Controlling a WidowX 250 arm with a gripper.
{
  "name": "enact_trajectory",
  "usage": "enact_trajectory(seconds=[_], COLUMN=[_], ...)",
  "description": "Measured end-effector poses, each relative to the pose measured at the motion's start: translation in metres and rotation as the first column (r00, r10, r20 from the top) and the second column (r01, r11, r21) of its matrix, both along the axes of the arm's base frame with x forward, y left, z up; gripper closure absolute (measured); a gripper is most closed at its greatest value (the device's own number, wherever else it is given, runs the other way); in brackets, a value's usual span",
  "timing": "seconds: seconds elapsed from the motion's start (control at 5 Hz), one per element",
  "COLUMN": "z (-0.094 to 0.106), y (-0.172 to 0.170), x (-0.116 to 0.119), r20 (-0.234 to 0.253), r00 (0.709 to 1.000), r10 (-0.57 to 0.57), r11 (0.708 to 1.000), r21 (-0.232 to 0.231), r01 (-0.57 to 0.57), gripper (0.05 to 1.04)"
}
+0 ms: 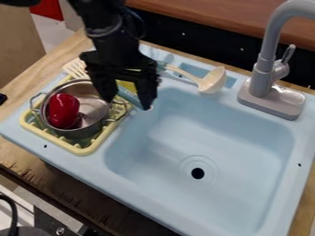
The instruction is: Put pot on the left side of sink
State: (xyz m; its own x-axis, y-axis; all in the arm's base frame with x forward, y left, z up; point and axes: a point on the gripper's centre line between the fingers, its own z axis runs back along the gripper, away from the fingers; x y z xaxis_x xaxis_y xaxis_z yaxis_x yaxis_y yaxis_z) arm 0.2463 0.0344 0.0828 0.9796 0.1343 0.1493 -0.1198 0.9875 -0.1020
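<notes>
My gripper hangs open at the upper left of the sink, its fingers apart. One finger overlaps the upper right rim of the metal pot, and the other is to the right, over the basin's upper left corner. The silver pot with two wire handles stands in a yellow drying rack on the left side of the light blue sink. A shiny red pepper lies inside the pot. Whether the finger touches the rim, I cannot tell.
A cream ladle lies along the sink's back ledge. A slotted utensil leans at the rack's back corner. The grey faucet rises at the upper right. A yellow item shows behind the gripper.
</notes>
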Motion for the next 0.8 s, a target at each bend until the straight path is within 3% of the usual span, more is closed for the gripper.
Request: enact_trajectory(seconds=[0.4,0.8], z=[-0.009,-0.017], y=[-0.053,-0.105], x=[-0.002,0.011], r20=[0.015,-0.017], r00=[1.000,1.000], r10=[-0.015,-0.015], r11=[0.999,1.000], r21=[0.046,-0.014], r01=[0.015,0.014], gripper=[0.083,0.083])
